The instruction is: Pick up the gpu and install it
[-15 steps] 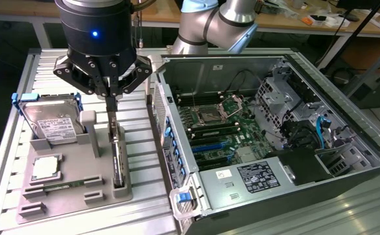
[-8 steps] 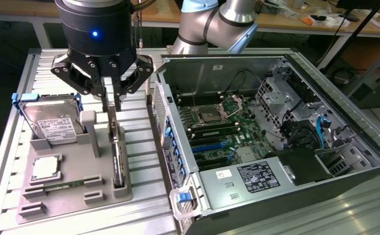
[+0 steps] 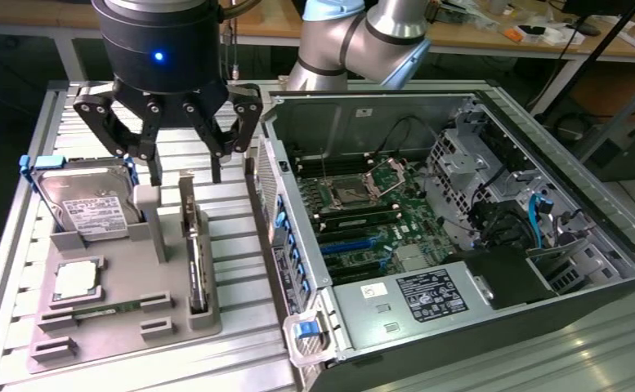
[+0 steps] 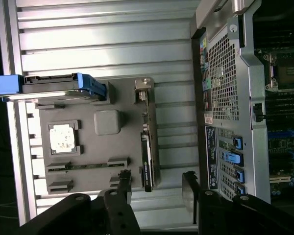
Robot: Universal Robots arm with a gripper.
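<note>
The gpu [image 3: 193, 245] stands on its long edge in a slot of the grey holder tray [image 3: 176, 278], its silver bracket at the far end. My gripper [image 3: 186, 173] hangs just above that far end with its black fingers spread wide and nothing between them. In the wrist view the gpu [image 4: 146, 142] runs as a thin dark strip with the bracket at one end. The two fingertips [image 4: 125, 178] straddle the line of the card near its other end, a little apart from it. The open computer case [image 3: 427, 212] lies beside the tray at the exterior view's right.
The holder tray also carries a silver hard drive with blue rails [image 3: 88, 204], a square processor [image 3: 78, 279] and a green memory stick [image 3: 110, 309]. The case's perforated rear wall [image 4: 220, 98] stands close beside the gpu. Workbenches stand behind.
</note>
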